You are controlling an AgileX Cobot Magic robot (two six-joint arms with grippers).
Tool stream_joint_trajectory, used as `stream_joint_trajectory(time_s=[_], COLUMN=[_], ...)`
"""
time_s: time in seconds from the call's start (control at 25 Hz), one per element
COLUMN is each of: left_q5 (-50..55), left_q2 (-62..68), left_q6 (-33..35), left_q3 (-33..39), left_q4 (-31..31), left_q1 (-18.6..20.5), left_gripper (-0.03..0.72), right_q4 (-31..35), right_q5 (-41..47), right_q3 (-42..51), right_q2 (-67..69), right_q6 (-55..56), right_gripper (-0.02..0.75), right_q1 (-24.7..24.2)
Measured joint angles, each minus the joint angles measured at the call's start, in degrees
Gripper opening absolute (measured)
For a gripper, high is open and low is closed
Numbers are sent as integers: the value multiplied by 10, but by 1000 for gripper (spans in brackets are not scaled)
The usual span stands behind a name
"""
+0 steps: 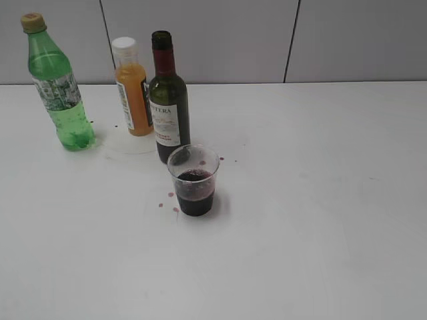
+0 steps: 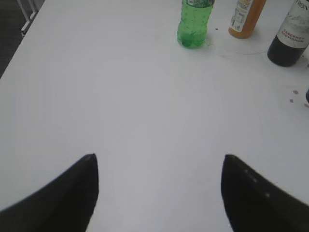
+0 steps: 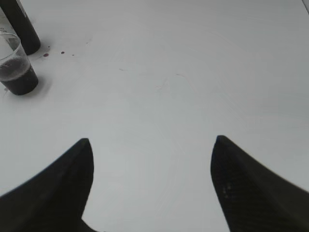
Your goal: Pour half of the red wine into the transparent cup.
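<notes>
The white desk (image 1: 320, 220) carries everything, with a few red drops spotted around the middle. The wine bottle (image 1: 168, 107) stands upright toward the back, uncapped, just beside an orange juice bottle (image 1: 132, 90) and near a green soda bottle (image 1: 59, 87) further left. Being glass, it will likely be the heaviest and stiffest thing here, hard and smooth, so it could slip; the straight body at the label looks the best place to grip, not the narrow foiled neck. The cup (image 1: 193, 180) stands just in front of the bottle, about half full of red wine (image 1: 195, 193), so the pour appears done. It is thin clear plastic, probably light and easy to squash or tip, and with wine in it any grip should be gentle, around the mid wall. The left gripper (image 2: 159, 193) and the right gripper (image 3: 150, 183) both hover over bare desk with jaws spread wide and holding nothing, well apart from bottle and cup.
</notes>
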Motion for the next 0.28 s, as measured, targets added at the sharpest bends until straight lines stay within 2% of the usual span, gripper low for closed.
stream_joint_trajectory(time_s=[0.28], left_q5=[0], left_q2=[0], left_q6=[2], left_q3=[0], left_q4=[0], left_q1=[0], left_gripper=[590], right_q4=[0], right_q5=[0], right_q3=[0], right_q2=[0], right_q6=[0], right_gripper=[571], right_q1=[0])
